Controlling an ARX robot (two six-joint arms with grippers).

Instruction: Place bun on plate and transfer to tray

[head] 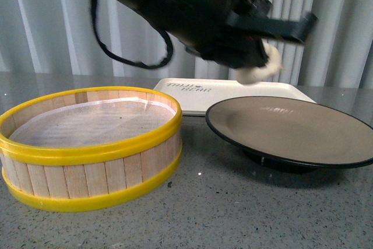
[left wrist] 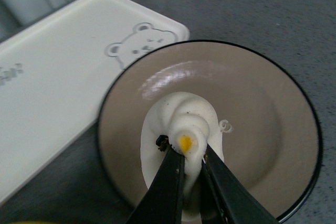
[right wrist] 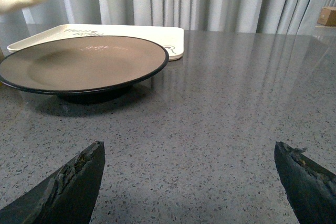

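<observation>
- My left gripper [left wrist: 190, 151] is clamped on the bun [left wrist: 176, 114], hanging over the plate [left wrist: 262, 103].
- Right gripper [right wrist: 189, 182] spread wide, empty.
- Next: lower, release at plate's middle.

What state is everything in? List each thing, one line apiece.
tray: empty, flat on the table.
plate: empty, on the table, not on the tray.
bun: held in the air above the plate.
left gripper: shut on the bun.
right gripper: open, holding nothing.
steamer basket: empty, no lid, white liner inside.
</observation>
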